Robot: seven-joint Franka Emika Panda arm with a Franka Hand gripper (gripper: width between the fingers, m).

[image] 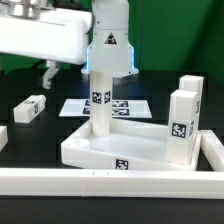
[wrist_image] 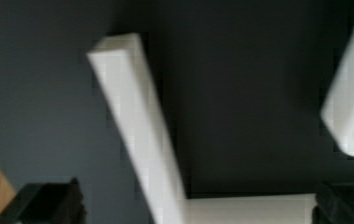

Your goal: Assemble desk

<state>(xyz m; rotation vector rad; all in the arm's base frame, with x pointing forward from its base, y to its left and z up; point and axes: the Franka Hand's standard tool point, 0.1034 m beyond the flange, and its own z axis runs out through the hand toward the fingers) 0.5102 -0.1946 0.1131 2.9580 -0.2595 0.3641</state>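
The white desk top (image: 92, 150), a tray with a raised rim and a tag on its front, lies in the middle of the exterior view. One leg block (image: 100, 100) stands upright on its back left part. Two more leg blocks (image: 183, 120) stand upright at its right edge. A fourth leg block (image: 30, 108) lies on the table at the exterior view's left. My gripper (image: 50, 73) hangs at the back left, well away from the desk top and the upright blocks. In the wrist view my gripper (wrist_image: 206, 203) is open and empty, its dark fingers (wrist_image: 49, 203) wide apart over a long white edge (wrist_image: 135, 120).
The marker board (image: 125, 104) lies behind the desk top. A white border rail (image: 110, 182) runs along the front and another up the right (image: 212, 150). Another white piece (image: 2, 136) is cut off at the left edge. A blurred white object (wrist_image: 352, 110) shows in the wrist view.
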